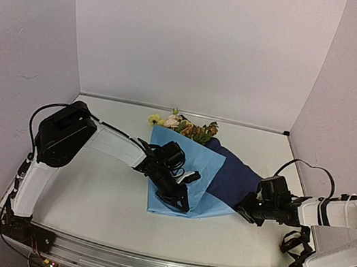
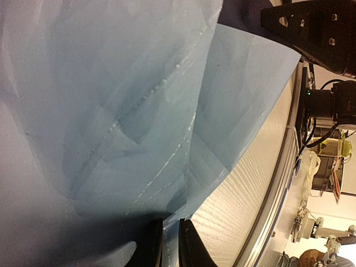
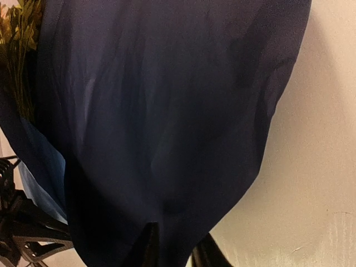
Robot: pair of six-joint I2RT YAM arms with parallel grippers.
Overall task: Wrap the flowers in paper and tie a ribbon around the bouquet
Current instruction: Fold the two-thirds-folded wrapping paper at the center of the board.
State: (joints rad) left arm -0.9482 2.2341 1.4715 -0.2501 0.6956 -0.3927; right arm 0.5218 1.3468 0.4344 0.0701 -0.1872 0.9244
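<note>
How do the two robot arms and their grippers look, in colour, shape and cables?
The left arm and the right arm both have white-covered links joined by bulky black joint housings. The left gripper and the right gripper are black, each with two slim dark fingers. A thin black cable loops beside each arm. Small coloured lights glow near the bases.

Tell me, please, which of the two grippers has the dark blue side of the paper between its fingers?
The right gripper: the navy flap sits between its fingers, whereas the left gripper pinches the light-blue side of the paper.
</note>
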